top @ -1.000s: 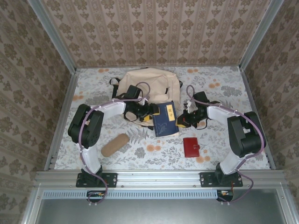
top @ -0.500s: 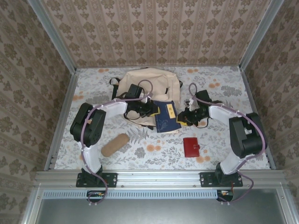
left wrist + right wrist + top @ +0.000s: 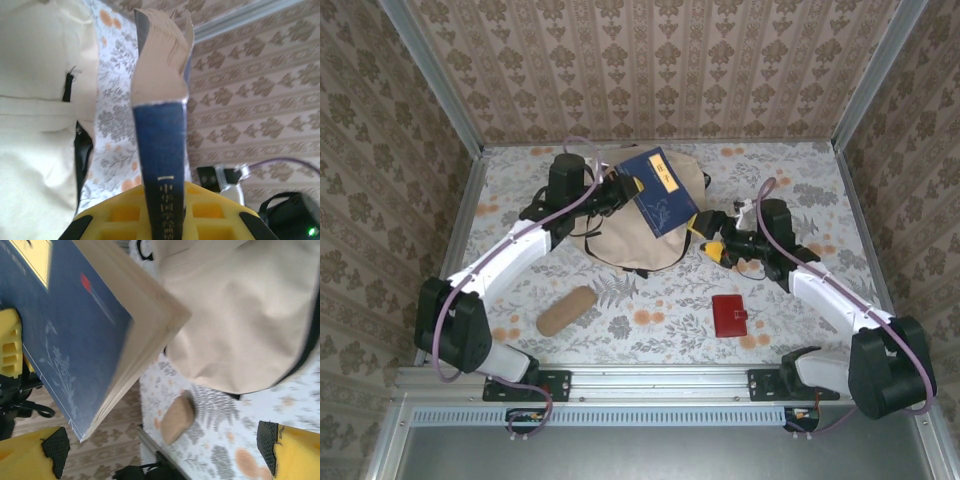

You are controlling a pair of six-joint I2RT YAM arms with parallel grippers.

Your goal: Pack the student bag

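Bag (image 3: 630, 242) lies flat at the far middle of the table (image 3: 800, 180), a big rounded pack of cream fabric with black straps poking out at its far left corner and along its near edge; the left wrist view shows its pale panels (image 3: 35, 100) with a short black pull at a seam, and the right wrist view shows its smooth cream bulge (image 3: 240, 315) edged in black. One book (image 3: 660, 192) is held tilted over the bag's far half: blue cover, yellow label, a small red mark and a pale plant drawing (image 3: 65, 340). The left gripper (image 3: 625, 186) is clamped tight on its spine edge, the blue spine (image 3: 162, 150) running down between the yellow fingers (image 3: 120, 215). The right gripper (image 3: 708, 236) sits just right of the bag, jaws spread wide and holding nothing. One tan pouch (image 3: 567, 310) lies near the left front, well apart from the bag. One red wallet (image 3: 729, 315) lies right of it. Two arms reach in from the near edge.
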